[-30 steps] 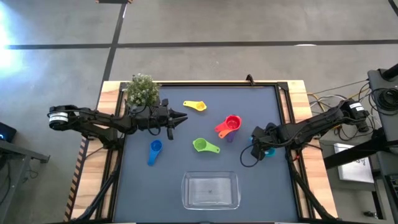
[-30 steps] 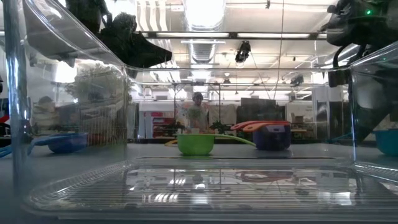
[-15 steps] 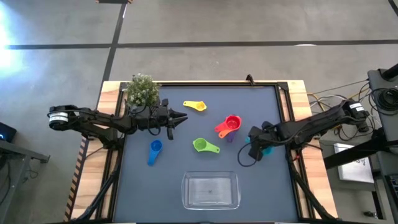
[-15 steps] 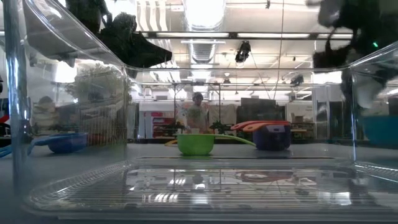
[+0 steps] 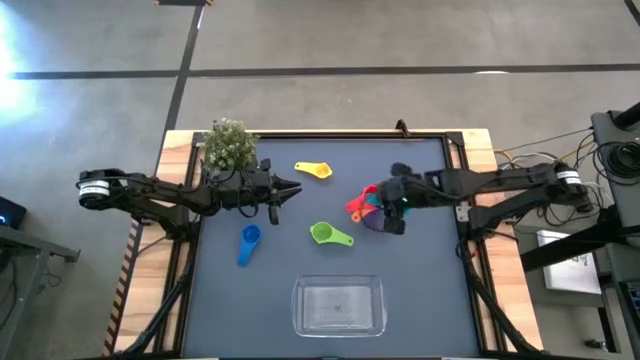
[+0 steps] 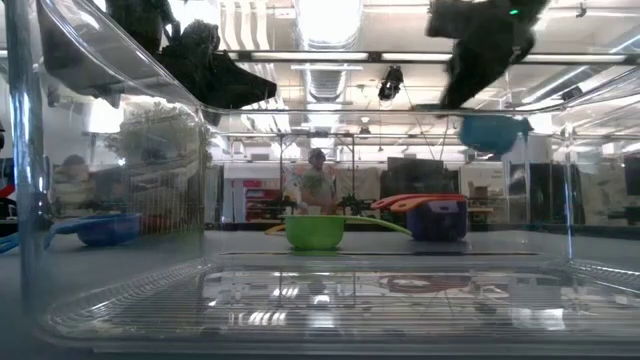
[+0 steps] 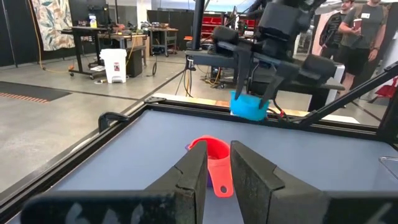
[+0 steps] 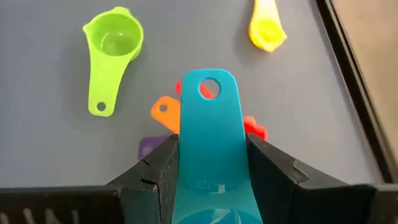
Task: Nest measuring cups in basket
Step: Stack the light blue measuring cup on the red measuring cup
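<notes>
Teal plastic, the teal measuring cup (image 8: 208, 143) hangs clamped in my right pincer (image 5: 392, 208), lifted above the red, orange and purple cups (image 5: 366, 208) in mid-table. I should lower it and release low over those cups, to nest it. The left pincer (image 5: 290, 190) waits clenched and empty near the plant (image 5: 229, 145).
</notes>
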### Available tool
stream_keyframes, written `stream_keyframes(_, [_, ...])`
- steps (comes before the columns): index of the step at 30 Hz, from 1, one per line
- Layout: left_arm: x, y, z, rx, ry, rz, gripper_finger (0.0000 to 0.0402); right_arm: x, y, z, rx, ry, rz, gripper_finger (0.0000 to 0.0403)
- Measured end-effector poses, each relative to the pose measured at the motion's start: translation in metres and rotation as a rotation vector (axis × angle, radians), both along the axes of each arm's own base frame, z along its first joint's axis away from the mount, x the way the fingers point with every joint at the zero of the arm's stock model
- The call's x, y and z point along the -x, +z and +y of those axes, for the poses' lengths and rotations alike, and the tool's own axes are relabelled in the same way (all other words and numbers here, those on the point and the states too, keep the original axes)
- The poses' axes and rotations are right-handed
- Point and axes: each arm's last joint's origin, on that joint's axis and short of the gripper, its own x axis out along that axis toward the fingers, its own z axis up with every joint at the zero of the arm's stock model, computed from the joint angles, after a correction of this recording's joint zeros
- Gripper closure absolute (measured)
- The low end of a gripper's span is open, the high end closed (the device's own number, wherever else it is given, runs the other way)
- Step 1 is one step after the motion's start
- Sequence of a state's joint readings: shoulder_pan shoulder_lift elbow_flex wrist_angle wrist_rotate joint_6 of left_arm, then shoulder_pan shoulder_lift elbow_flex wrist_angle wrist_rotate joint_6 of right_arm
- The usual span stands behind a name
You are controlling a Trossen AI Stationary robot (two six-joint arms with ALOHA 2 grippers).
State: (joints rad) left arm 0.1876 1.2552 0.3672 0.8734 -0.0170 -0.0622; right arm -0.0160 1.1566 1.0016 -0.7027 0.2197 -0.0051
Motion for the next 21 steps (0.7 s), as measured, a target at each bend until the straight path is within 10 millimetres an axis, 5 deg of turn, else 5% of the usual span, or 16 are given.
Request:
stream_keyframes(11, [0.0, -0.001, 0.0, 0.001, 0.0, 0.006, 0.0348, -0.065, -0.013, -0.037, 0.058, 0.322, 0.143, 0.0249])
stream_keyframes(21, [0.0, -0.002, 0.0, -0.005, 0.0, 0.023, 0.0348, -0.066, -0.031, -0.077, -0.098, 0.366, 0.178, 0.0255])
